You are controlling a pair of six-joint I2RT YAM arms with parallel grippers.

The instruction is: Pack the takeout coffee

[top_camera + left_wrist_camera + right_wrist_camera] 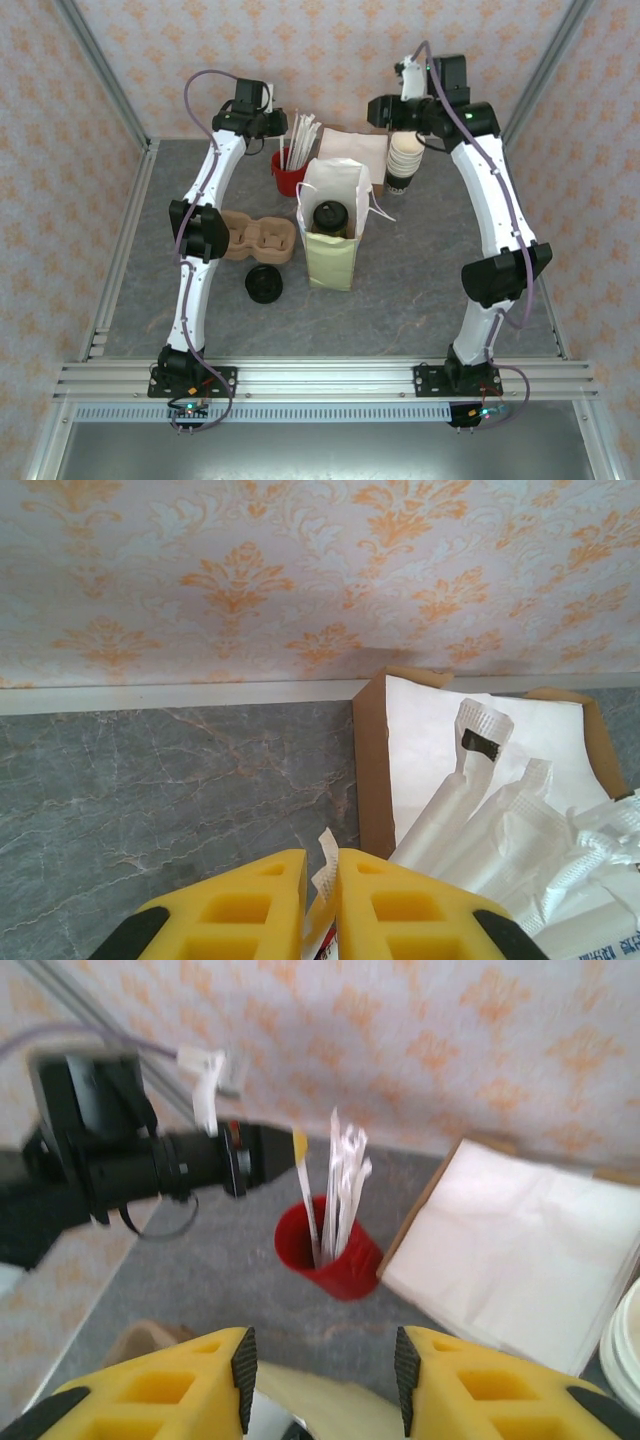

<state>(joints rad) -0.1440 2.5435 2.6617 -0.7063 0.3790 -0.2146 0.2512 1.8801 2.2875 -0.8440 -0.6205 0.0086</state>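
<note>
The takeout coffee (330, 217), olive-sided with a black lid, stands inside the open cream paper bag (330, 250) at mid-table. My left gripper (322, 858) is at the back, over the red cup (288, 175) of wrapped straws, and is shut on the crimped end of one white wrapped straw (326, 865). In the top view the left gripper (280, 127) sits left of the straw tops. My right gripper (320, 1365) hangs open above the bag's far edge with nothing between its pads; it faces the red cup (330, 1252). From above, the right gripper (380, 110) is at the back right.
A cardboard tray of white napkins (355, 150) lies behind the bag, with a stack of cream cups (403, 162) to its right. A brown cup carrier (255, 238) and a black round lid (264, 284) lie left of the bag. More wrapped straws (480, 810) stand in the red cup.
</note>
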